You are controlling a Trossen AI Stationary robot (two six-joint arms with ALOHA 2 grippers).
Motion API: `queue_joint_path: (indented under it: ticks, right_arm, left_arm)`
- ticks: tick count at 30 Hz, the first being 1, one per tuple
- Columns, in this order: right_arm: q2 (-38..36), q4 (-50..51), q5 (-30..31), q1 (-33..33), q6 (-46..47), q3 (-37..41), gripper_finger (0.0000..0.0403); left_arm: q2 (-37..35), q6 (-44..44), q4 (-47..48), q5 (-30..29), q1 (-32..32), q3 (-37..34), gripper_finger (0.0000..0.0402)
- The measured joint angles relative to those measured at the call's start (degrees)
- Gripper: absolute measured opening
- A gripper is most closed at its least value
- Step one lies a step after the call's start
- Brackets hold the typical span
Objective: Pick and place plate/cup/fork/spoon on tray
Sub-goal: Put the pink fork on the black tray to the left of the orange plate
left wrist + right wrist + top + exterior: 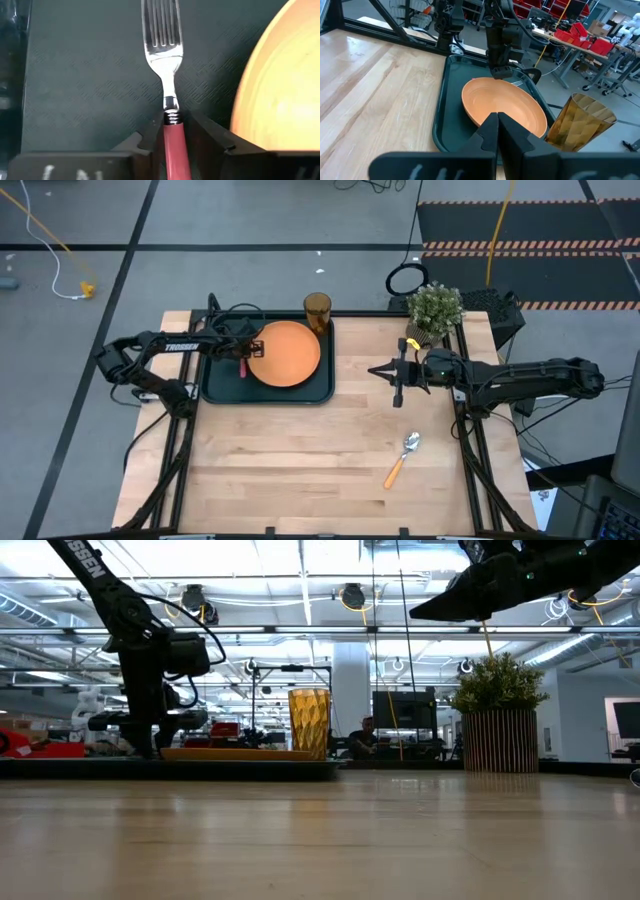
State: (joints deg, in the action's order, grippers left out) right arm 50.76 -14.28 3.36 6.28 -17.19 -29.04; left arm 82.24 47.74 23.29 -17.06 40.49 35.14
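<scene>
1. Overhead: I see the tray (215, 385) left of centre carrying the plate (286, 353), the cup (317, 311) at its upper right corner, and the spoon (403, 457) on bare table at lower right.
2. Low view: the cup (309, 722) stands left of the potted plant (499, 712).
3. Left wrist: my left gripper (173, 131) is opening around the fork's handle, over the tray beside the plate.
4. Right wrist: my right gripper (497, 123) is clenched, holding nothing, at centre bottom.

Grey floor (250, 220); hazard-striped mat (520, 225); red bins (580, 35); potted plant (498, 710); seated person (365, 738).
</scene>
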Motion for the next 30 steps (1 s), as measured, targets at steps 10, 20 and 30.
queue_joint_path:
  ticks: [10,20,30]
  right_arm:
    - [0.0,0.0,0.0,0.0,0.6,0.0,0.0]
    - [0.0,-1.8,-0.2,0.0,4.9,0.0,0.0]
    - [0.0,-1.7,-0.5,-1.7,6.7,0.0,0.0]
  left_arm:
    - [-1.2,-1.1,0.6,0.0,0.0,0.6,0.0139]
    - [-5.4,-5.0,4.9,-3.4,0.5,1.9,0.014]
    - [-5.4,-10.1,7.3,-4.0,5.6,1.9,0.014]
